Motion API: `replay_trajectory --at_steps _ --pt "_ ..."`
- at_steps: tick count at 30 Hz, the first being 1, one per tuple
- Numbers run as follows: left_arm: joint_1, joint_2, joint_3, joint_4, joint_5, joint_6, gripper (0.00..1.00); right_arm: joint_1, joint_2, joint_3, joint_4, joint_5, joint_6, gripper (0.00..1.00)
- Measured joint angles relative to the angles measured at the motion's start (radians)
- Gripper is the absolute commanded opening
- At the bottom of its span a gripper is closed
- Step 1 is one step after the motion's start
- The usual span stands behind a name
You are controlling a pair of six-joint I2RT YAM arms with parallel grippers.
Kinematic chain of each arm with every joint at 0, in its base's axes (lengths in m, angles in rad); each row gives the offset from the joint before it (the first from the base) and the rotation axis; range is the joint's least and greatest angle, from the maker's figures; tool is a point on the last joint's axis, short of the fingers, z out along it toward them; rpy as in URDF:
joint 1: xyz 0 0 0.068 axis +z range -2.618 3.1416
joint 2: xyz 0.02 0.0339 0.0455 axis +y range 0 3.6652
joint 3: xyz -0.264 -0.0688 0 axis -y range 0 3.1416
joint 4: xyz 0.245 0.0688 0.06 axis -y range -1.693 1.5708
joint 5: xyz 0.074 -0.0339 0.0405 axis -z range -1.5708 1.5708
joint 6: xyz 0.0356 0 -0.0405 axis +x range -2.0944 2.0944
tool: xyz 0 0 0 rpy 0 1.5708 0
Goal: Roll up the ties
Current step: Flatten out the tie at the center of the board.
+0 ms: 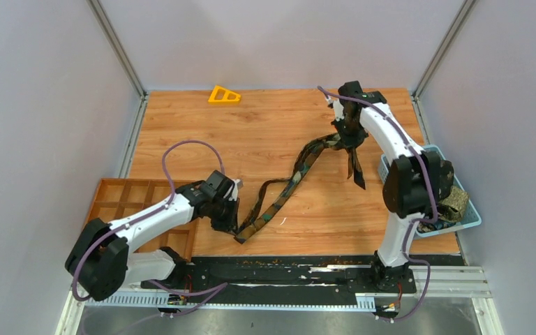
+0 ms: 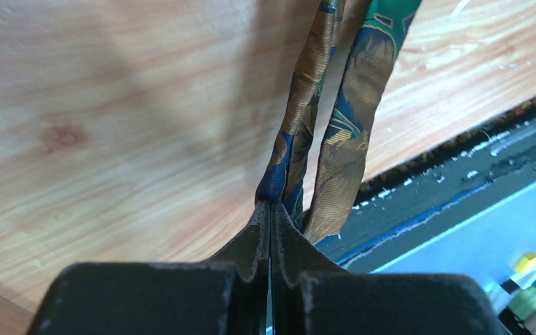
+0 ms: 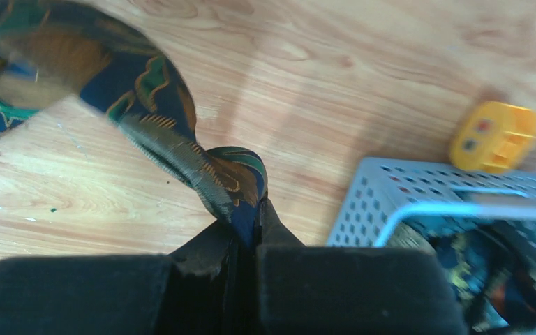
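Two arms, one tie strung between them.

The tie (image 1: 289, 183) runs diagonally over the wooden table (image 1: 265, 132), from lower centre up toward the upper right of the overhead view. The left gripper (image 1: 233, 225) is pinched tight on the tie's lower end, jaws fully together. The right gripper (image 1: 350, 138) is clamped on the upper part, with a narrow tail dangling beneath it. A second tie (image 1: 453, 202) sits bundled in the blue basket (image 1: 452, 227) at the right edge.
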Motion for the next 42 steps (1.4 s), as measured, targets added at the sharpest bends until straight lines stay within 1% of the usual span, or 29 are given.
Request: replay_trajectory --at_steps 5,6,7,8,9,10,12,14,15,16,18,20,21,22,23,26,29,31,32,33,35,37,39,42 --pt "-0.002 -0.096 -0.057 -0.009 0.056 -0.034 0.0 -0.058 0.254 0.084 -0.084 -0.087 -0.001 0.01" --pt "-0.002 -0.108 -0.066 -0.01 0.068 -0.039 0.0 -0.073 0.296 0.112 -0.098 -0.094 0.003 0.07" --pt "-0.002 -0.123 -0.076 -0.011 0.082 -0.044 0.0 -0.086 0.33 0.143 -0.115 -0.095 0.009 0.22" --pt "-0.002 -0.138 -0.086 -0.012 0.097 -0.051 0.0 -0.103 0.367 0.185 -0.13 -0.094 0.015 0.4" --pt "-0.002 -0.153 -0.097 -0.013 0.116 -0.059 0.0 -0.121 0.406 0.23 -0.138 -0.087 0.027 0.54" --pt "-0.002 -0.157 -0.098 -0.013 0.121 -0.061 0.0 -0.138 0.443 0.282 -0.149 -0.074 0.038 0.63" --pt "-0.002 -0.166 -0.101 -0.013 0.147 -0.071 0.03 -0.165 0.514 0.39 -0.163 -0.028 0.059 0.7" --pt "-0.003 -0.166 -0.098 -0.013 0.151 -0.078 0.05 -0.184 0.558 0.471 -0.169 0.022 0.077 0.72" --pt "-0.003 -0.164 -0.09 -0.021 0.143 -0.082 0.08 -0.193 0.571 0.51 -0.173 0.055 0.091 0.72" --pt "-0.003 -0.159 -0.072 -0.035 0.127 -0.085 0.15 -0.196 0.572 0.53 -0.176 0.074 0.101 0.72" --pt "-0.003 -0.146 -0.023 -0.063 0.087 -0.086 0.33 -0.195 0.554 0.565 -0.177 0.11 0.127 0.72" --pt "-0.003 -0.124 0.065 -0.093 0.026 -0.087 0.55 -0.185 0.501 0.55 -0.167 0.13 0.155 0.72" --pt "-0.003 -0.115 0.106 -0.105 -0.006 -0.08 0.63 -0.177 0.448 0.501 -0.14 0.132 0.177 0.72" --pt "-0.003 -0.107 0.156 -0.118 -0.044 -0.081 0.69 -0.169 0.378 0.437 -0.117 0.13 0.203 0.71" --pt "-0.003 -0.101 0.205 -0.124 -0.086 -0.079 0.72 -0.163 0.296 0.36 -0.096 0.126 0.231 0.71" --pt "-0.003 -0.092 0.311 -0.113 -0.194 -0.059 0.77 -0.145 0.005 0.086 0.006 0.084 0.33 0.72" --pt "-0.012 -0.039 0.369 -0.089 -0.262 -0.02 0.81 -0.143 -0.276 -0.186 0.124 0.035 0.444 0.72" --pt "-0.035 0.05 0.42 -0.087 -0.306 0.021 0.82 -0.146 -0.441 -0.374 0.221 -0.007 0.525 0.72" --pt "-0.049 0.091 0.442 -0.083 -0.322 0.039 0.83 -0.147 -0.493 -0.445 0.255 -0.026 0.554 0.71" --pt "-0.072 0.151 0.469 -0.066 -0.343 0.063 0.84 -0.149 -0.56 -0.554 0.32 -0.055 0.593 0.71" --pt "-0.106 0.229 0.496 -0.038 -0.363 0.102 0.86 -0.151 -0.615 -0.688 0.366 -0.09 0.638 0.71" --pt "-0.135 0.296 0.522 -0.012 -0.38 0.145 0.9 -0.151 -0.628 -0.78 0.389 -0.116 0.67 0.71" --pt "-0.151 0.354 0.552 0.008 -0.391 0.183 0.94 -0.151 -0.638 -0.846 0.397 -0.135 0.69 0.71" --pt "-0.173 0.459 0.637 0.031 -0.402 0.243 0.96 -0.151 -0.694 -0.889 0.399 -0.153 0.704 0.71"
